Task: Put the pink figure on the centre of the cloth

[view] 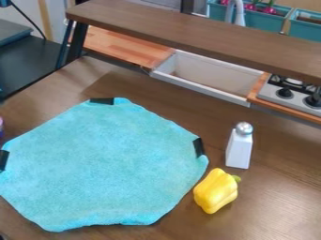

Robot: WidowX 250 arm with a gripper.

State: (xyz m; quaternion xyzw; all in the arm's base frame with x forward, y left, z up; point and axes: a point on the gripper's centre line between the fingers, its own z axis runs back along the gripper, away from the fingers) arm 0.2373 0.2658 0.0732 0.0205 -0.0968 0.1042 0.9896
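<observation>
While the cloth [103, 164] lies spread on the desk [276, 192], the pink figure is, in this inspector's judgement, still to be placed on its centre. At the left edge, just beyond the cloth's far-left side, a pink-purple item [1, 127] is cut off; it is probably the figure, though identity and posture cannot be confirmed. How wide the claw is, and whether it has hold of anything, cannot be told. The step in hand is judged to be pick-up or approach. The next move calls for a secure grip on the figure, then a carry rightward and a gentle, upright release at mid-cloth.

Count, left to right: pink-purple item, one, partial; cloth, one; black strips [102, 101] at its edges, three, at left, far and right; yellow pepper [216, 191], one, just beside the cloth's near-right edge; white shaker [239, 149], one, upright beyond the pepper. Far side: sink [201, 90], one; stove [268, 93] at right, one.
</observation>
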